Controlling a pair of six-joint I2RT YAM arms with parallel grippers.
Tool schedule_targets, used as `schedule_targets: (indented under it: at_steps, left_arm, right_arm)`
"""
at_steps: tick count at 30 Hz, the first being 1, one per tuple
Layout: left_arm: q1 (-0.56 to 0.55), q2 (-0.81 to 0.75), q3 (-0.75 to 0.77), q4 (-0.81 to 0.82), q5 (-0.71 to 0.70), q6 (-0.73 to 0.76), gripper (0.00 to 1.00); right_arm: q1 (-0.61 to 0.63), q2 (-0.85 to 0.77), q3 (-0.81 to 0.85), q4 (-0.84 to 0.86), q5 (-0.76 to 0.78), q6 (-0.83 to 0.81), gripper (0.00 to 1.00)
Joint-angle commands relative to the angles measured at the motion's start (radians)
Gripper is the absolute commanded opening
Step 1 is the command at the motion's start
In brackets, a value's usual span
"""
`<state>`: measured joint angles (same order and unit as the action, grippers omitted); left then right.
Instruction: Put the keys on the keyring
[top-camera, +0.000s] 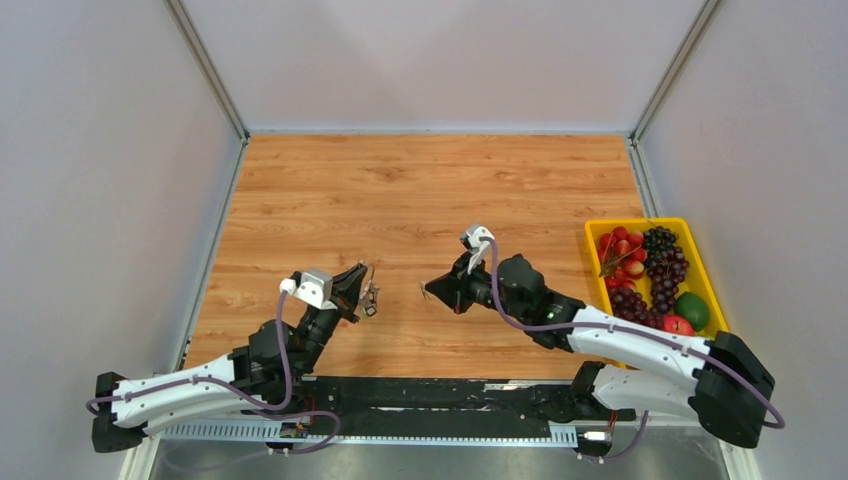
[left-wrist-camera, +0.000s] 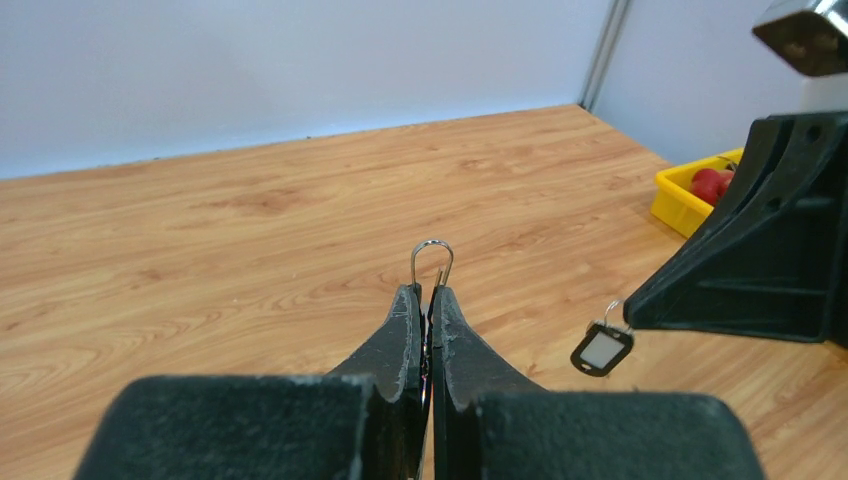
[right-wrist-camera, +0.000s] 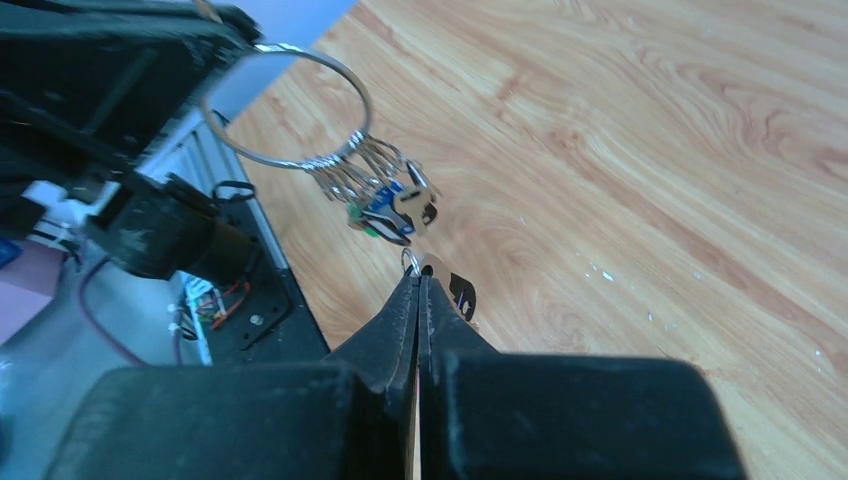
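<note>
The left arm reaches from the near-left corner over the table (top-camera: 420, 190), forearm raised. Its tool (left-wrist-camera: 430, 295) is pressed together on the wire of the keyring (right-wrist-camera: 290, 110), holding it off the wood. A bunch of keys (right-wrist-camera: 385, 200) with green and blue tags hangs from the ring's lower edge. Just to the right, across a small gap, the right arm stretches in low from the near-right corner. Its tool (right-wrist-camera: 418, 285) is closed, pinching a black-tagged key (left-wrist-camera: 602, 350). A yellow tray (top-camera: 620, 221) of fruit sits well apart at the right edge.
</note>
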<state>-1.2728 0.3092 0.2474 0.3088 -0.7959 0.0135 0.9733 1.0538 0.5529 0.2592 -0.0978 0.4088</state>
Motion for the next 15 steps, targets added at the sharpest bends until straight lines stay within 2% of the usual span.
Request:
schedule_targets:
  at_steps: [1,5,9,15]
  left_arm:
    - [0.003,-0.028,-0.009,0.082,0.099,0.012,0.00]
    - [0.003,-0.044,-0.028,0.109,0.162,0.046,0.00]
    - [0.003,-0.045,-0.061,0.179,0.301,0.112,0.00]
    - [0.003,-0.052,-0.089,0.245,0.370,0.153,0.00]
  right_arm:
    - [0.010,-0.120,-0.020,0.063,-0.047,-0.005,0.00]
    - [0.013,-0.179,-0.017,0.050,-0.086,0.064,0.00]
    - [0.039,-0.159,0.020,0.028,-0.135,0.167,0.00]
    - [0.125,-0.135,0.082,0.028,-0.089,0.238,0.00]
